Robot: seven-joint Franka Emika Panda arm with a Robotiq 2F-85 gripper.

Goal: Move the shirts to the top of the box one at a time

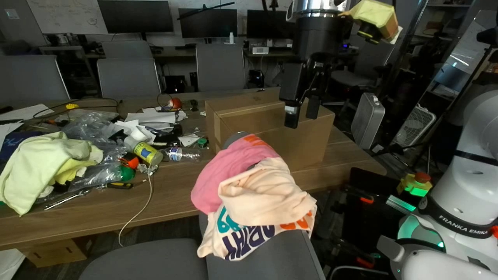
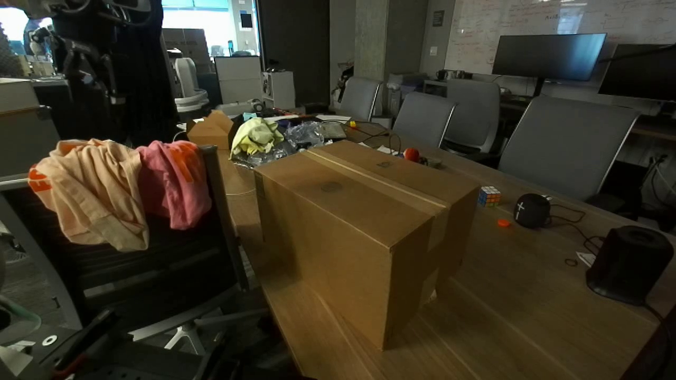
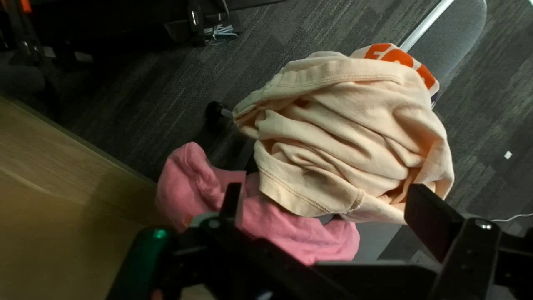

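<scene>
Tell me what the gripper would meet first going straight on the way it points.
Most likely the peach shirt: the gripper points down, open, and that shirt lies ahead in the wrist view. Depth is unclear, so the pink shirt could come first.

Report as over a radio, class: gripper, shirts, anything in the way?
Gripper open, nothing held. Peach shirt and pink shirt draped over a chair back, neither on the box. Possible snag: peach partly overlaps pink in the wrist view.
</scene>
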